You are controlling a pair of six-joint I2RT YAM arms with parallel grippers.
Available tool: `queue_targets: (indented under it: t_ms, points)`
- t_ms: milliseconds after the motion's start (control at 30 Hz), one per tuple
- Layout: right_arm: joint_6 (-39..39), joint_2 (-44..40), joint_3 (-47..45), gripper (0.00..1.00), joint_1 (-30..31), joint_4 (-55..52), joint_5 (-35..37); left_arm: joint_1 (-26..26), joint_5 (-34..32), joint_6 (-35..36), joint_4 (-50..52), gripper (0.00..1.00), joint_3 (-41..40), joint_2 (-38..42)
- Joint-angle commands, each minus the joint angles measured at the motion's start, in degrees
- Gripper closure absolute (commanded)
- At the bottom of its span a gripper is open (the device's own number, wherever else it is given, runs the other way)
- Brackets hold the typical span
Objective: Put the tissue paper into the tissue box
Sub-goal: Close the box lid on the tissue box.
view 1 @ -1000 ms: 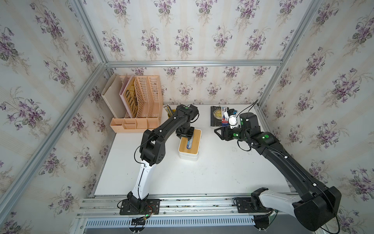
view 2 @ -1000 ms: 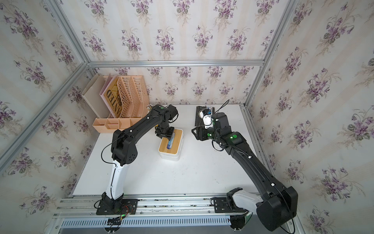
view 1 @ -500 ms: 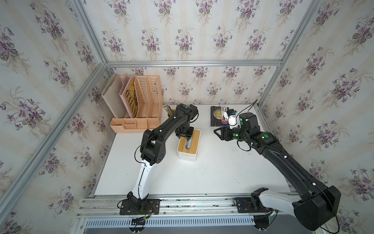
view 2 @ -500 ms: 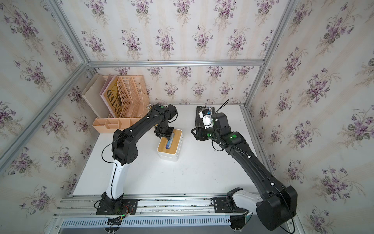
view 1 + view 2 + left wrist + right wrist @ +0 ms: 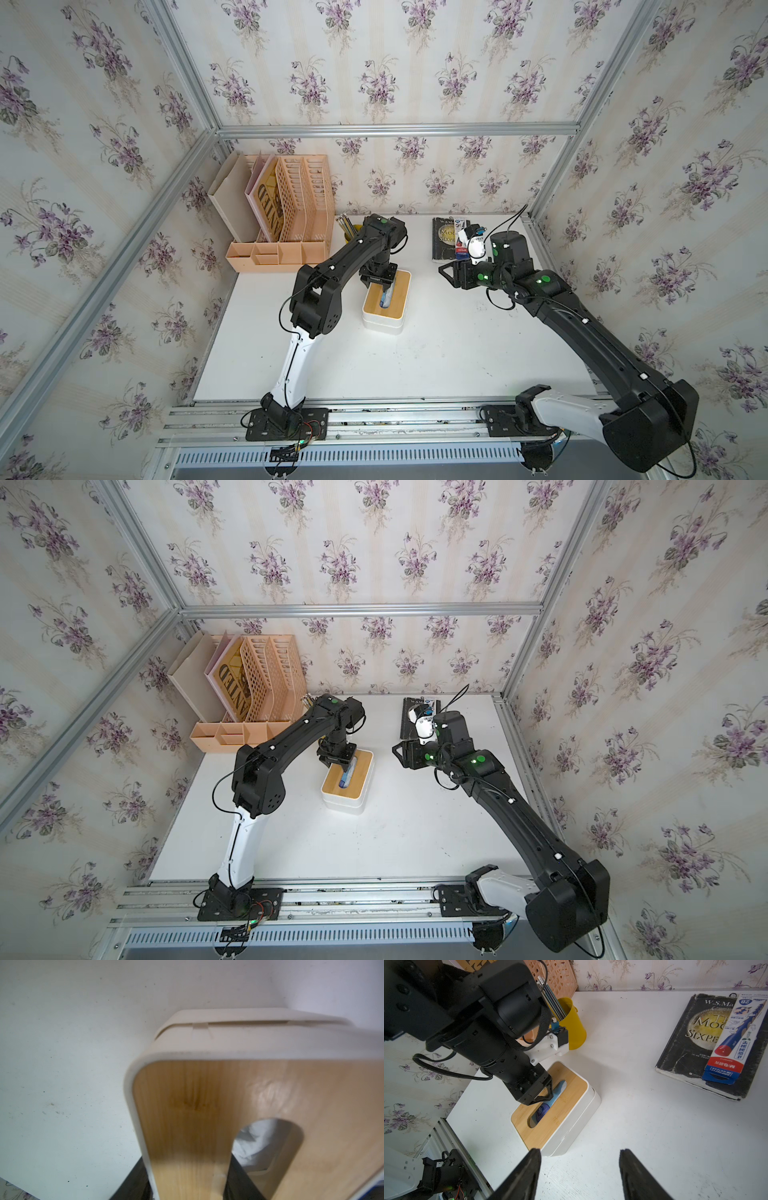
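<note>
The tissue box (image 5: 384, 322) (image 5: 344, 805) (image 5: 572, 1120) is a white tub standing mid-table with its bamboo lid (image 5: 187, 1095) (image 5: 568, 1093) on it. The tissue paper (image 5: 543, 1110) (image 5: 386, 297) (image 5: 347, 776) lies inside and shows blue and white through the lid's slot; crumpled white tissue (image 5: 255, 1142) shows there too. My left gripper (image 5: 378, 284) (image 5: 336, 762) (image 5: 544, 1094) (image 5: 187, 1178) points down at the lid's far end, one finger in the slot and one outside the rim, shut on that strip of lid. My right gripper (image 5: 580, 1153) (image 5: 446, 272) (image 5: 399, 752) hangs open and empty to the right of the box.
A yellow pencil cup (image 5: 574, 1022) (image 5: 349, 237) stands just behind the box. A dark book (image 5: 691, 1047) (image 5: 442, 243) with a red-blue-white pencil packet (image 5: 735, 1039) on it lies at the back right. A peach file organiser (image 5: 286, 216) fills the back left corner.
The left gripper and the tissue box have shifted very slightly toward the table's near edge. The right arm has not moved.
</note>
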State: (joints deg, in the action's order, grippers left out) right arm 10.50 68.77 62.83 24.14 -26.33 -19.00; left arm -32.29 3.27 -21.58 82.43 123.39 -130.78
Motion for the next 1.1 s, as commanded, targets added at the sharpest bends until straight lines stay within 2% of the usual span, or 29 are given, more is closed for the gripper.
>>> queue_targets:
  t_ms: [0, 467, 900, 1067]
  points:
    - [-0.3, 0.4, -0.1, 0.35, 0.0, 0.6, -0.4, 0.0, -0.3, 1.1, 0.8, 0.68, 0.0, -0.6]
    - [-0.2, 1.0, 0.0, 0.35, 0.0, 0.6, -0.5, 0.2, -4.2, -0.1, -4.4, 0.71, -3.2, 4.0]
    - [-0.1, 1.5, -0.1, 0.35, 0.1, 0.4, -3.1, 0.3, -2.7, -0.3, -6.8, 0.71, -5.3, 3.3]
    - [0.3, 3.7, -0.4, 0.42, 1.8, 1.1, -6.8, 0.4, -3.2, -0.1, -7.1, 0.71, -5.3, 3.3]
